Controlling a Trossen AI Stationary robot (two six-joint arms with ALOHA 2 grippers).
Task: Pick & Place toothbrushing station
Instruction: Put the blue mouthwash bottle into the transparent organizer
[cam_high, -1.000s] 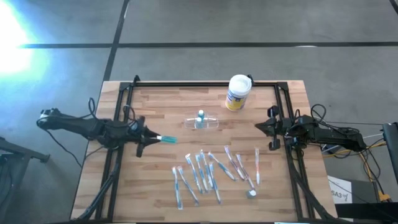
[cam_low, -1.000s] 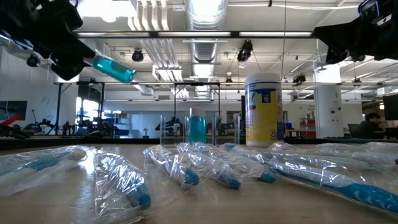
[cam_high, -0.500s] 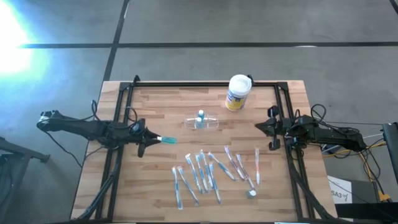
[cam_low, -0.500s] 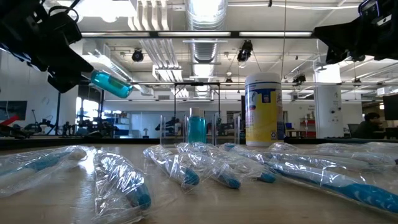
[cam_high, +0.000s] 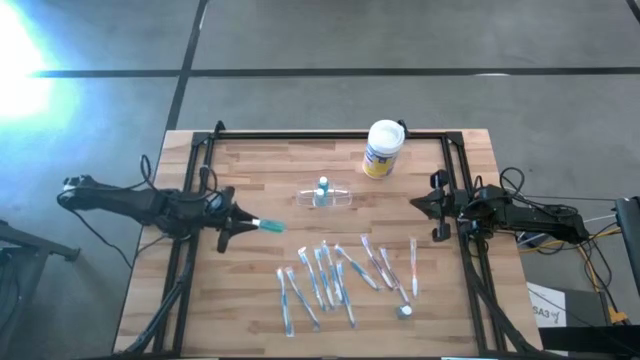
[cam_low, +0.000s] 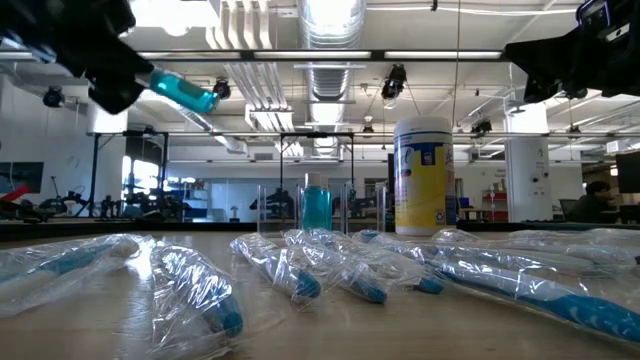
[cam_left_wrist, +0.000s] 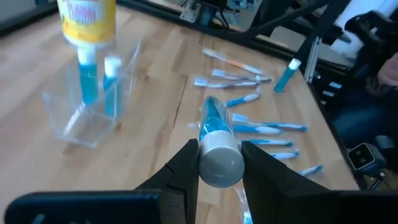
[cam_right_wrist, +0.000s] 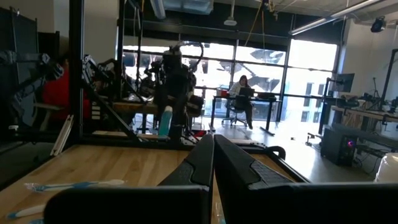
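The left gripper (cam_high: 243, 221) hangs over the left part of the table, its dark fingers clamped on the white cap end of a small clear bottle of blue-green liquid, a smooth rounded cylinder that juts out toward the table's middle. The left wrist view shows the grip on the cap; the low view shows the bottle (cam_low: 184, 90) lifted well above the tabletop and tilted. The table (cam_high: 250, 310) is pale wood planks inside a black metal frame, on a grey concrete floor. Near the middle stands the toothbrushing station (cam_high: 326, 195), a clear plastic holder, roughly rectangular, with two blue bottles upright in it. Toward the near edge lie scattered toothbrushes in crinkled clear wrappers (cam_high: 318, 280). Behind the holder, to the right, stands a white cylindrical canister with a yellow-blue label (cam_high: 382, 148). The right gripper (cam_high: 418, 204) waits at the table's right edge, fingers pressed together on nothing. The right wrist view shows a seated person (cam_right_wrist: 240, 92) far off in a room with big windows.
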